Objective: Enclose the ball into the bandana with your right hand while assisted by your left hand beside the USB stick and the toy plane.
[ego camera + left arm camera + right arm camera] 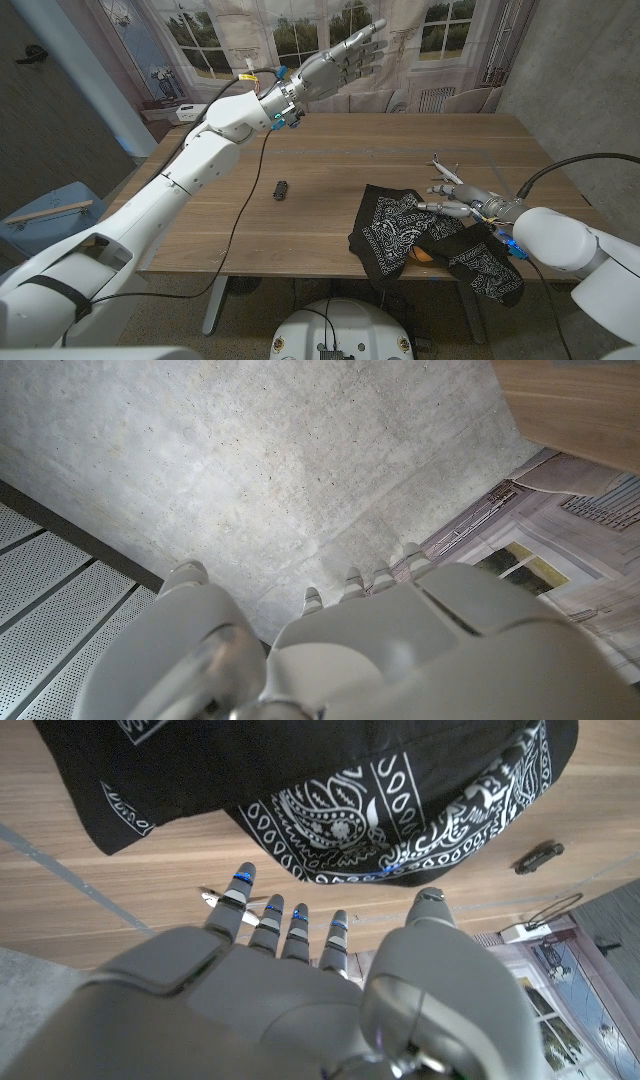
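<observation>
The black bandana with white paisley lies crumpled at the table's front right, and the orange ball peeks out from under its folds. My right hand is stretched out low at the bandana's right side, its fingertips at the cloth's edge and nothing held. In the right wrist view the fingers reach toward the bandana. My left hand hangs high above the table's far side, fingers apart and empty. The small black USB stick lies mid-table. The toy plane sits just behind my right hand.
The wooden table has bare boards around the USB stick. A black cable from my left arm drops across the table's left part. The left wrist view faces a concrete wall past my left hand.
</observation>
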`<action>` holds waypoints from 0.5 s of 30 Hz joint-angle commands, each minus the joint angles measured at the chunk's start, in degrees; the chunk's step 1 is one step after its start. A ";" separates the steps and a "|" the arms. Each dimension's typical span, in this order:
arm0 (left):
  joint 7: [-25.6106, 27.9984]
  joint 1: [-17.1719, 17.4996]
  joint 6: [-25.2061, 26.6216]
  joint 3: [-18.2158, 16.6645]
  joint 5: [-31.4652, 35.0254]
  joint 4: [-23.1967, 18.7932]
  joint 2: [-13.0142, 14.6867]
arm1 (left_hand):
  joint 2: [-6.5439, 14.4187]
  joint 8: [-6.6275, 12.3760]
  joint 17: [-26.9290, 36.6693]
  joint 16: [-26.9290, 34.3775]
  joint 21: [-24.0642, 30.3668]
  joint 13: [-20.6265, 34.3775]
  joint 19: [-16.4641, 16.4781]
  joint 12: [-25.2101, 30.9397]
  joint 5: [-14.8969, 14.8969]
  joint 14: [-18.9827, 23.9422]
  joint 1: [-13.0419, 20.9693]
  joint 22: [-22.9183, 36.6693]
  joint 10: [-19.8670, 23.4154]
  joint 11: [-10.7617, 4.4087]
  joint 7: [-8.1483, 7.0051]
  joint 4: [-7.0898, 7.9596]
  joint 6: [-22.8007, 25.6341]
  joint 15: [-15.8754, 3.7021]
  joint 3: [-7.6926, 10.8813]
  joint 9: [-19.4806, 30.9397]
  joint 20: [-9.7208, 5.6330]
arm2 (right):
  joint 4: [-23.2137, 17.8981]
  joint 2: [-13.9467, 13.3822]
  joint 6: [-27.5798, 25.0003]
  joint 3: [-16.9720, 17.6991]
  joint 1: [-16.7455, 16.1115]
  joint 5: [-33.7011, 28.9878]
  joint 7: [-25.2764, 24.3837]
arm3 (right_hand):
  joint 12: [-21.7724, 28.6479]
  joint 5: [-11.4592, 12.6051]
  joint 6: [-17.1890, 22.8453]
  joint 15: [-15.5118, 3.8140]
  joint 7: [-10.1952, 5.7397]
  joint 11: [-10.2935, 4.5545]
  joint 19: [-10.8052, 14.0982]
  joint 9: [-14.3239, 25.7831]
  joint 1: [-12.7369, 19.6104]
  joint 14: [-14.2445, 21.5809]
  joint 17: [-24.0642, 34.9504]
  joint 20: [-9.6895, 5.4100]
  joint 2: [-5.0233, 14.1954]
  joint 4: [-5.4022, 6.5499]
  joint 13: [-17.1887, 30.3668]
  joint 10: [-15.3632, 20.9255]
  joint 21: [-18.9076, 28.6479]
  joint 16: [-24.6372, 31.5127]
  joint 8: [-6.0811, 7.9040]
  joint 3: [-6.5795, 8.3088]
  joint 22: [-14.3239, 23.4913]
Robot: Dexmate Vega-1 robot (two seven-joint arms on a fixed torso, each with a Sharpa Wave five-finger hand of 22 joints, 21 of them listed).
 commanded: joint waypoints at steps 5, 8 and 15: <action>0.20 -0.21 1.16 0.46 0.00 -0.69 -0.15 | 0.14 0.41 0.03 0.36 0.15 0.17 -3.27 0.39 -0.34 -6.70 -0.87 0.31 -3.74 0.06 -0.49 0.61 -6.61 -0.39 -0.01 0.15 0.34 | -0.16 -12.42 -9.30 -7.47 10.67 16.40 -0.87 | -0.53 1.89 -7.16 0.15 -0.79 -0.28 0.96 0.23 2.04 -2.09 -0.11 0.00 -1.83 -1.64 0.29 -4.88 0.57 0.13 -1.21 -0.89 -0.03; -0.02 -0.35 1.22 0.54 -0.17 -0.49 -0.29 | 0.15 0.44 0.03 0.36 0.13 0.16 -3.36 0.39 -0.35 -6.74 -0.98 0.31 -3.78 0.14 -0.53 0.66 -6.56 -0.34 -0.07 0.15 0.34 | -0.72 -14.64 -11.54 -10.81 14.99 19.75 -1.43 | -0.62 2.37 -8.96 0.29 -1.81 -0.36 1.49 0.26 2.67 -2.56 -0.15 -0.04 -2.15 -1.99 0.34 -6.36 0.77 0.14 -1.22 -1.09 0.00; -0.64 -0.98 1.32 0.91 -0.29 0.19 -0.78 | 0.19 0.68 0.01 0.39 0.13 0.14 -3.44 0.42 -0.35 -6.76 -1.21 0.31 -3.80 0.08 -0.46 0.77 -6.03 -0.37 -0.19 0.14 0.34 | -2.65 -16.91 -20.06 -28.47 33.34 24.18 -1.53 | -0.95 4.60 -14.94 1.42 -4.01 -0.27 2.63 0.26 5.49 -5.80 -0.01 0.05 -3.17 -3.19 0.46 -13.16 0.98 -0.12 -1.02 -1.93 0.05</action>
